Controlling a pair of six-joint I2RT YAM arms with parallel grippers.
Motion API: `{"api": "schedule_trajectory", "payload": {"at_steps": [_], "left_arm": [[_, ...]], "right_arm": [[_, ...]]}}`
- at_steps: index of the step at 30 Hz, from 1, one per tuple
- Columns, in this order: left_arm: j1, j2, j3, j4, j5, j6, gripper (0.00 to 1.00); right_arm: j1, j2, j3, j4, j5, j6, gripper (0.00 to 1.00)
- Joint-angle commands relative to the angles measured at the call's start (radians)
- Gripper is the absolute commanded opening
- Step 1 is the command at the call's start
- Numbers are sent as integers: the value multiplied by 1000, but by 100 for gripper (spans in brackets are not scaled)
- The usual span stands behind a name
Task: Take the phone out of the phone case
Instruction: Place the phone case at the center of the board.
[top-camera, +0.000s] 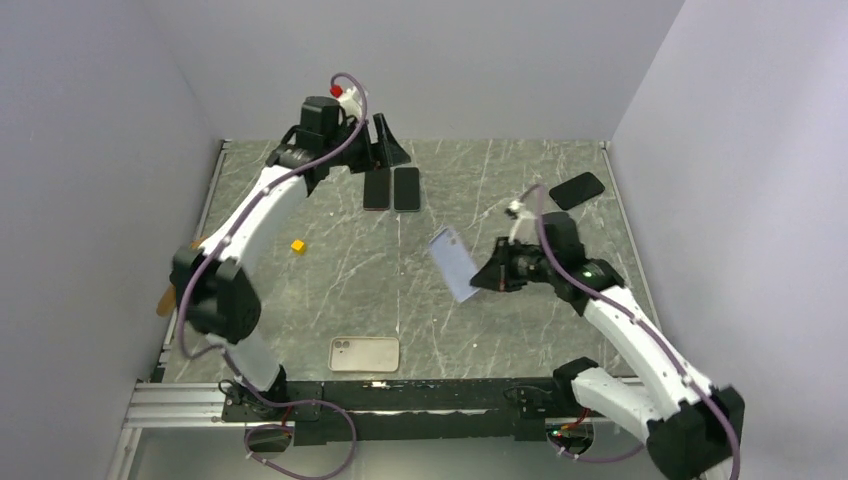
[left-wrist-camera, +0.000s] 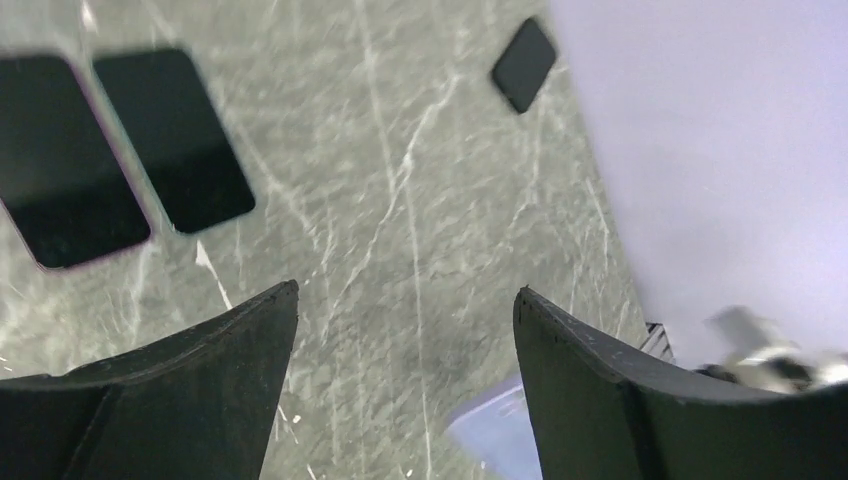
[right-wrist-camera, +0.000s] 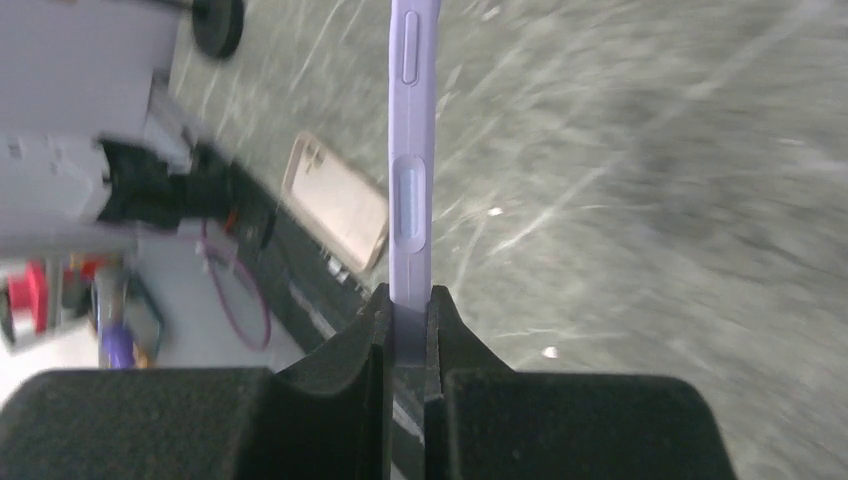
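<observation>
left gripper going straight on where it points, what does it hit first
Probably bare table, beside the two dark phones; nothing shows between the open fingers of the left gripper. Depth is unclear.

Left arm (top-camera: 262, 205) & right arm (top-camera: 625, 325): white shells, blk joints, purple cables (top-camera: 540, 225); left gripper (left-wrist-camera: 405, 300) w/ blk wedge fingers (left-wrist-camera: 200, 390).

Table (top-camera: 330, 300) centre open between yellow cube (top-camera: 297, 245) and lavender case (top-camera: 455, 263) held aloft; dark phones (top-camera: 407, 188) block far middle.
</observation>
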Motion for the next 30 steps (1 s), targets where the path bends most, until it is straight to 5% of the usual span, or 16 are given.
{"api": "schedule_trajectory", "payload": {"at_steps": [1,9,16,30], "left_arm": [[-31,-266,-23,-14,-131,200,83],[-24,-672,-341,121,-494,340,93],[-24,-733,-340,48,-723,344,95],[-21,-725,-364,67,-761,355,96]], "right_arm": [[207,164,84,77,-52,-51,0],[505,565,302,27,-345,-293,0],[564,875,523,-200,-459,-530,0],[586,1052,561,-107,-480,-585,0]]}}
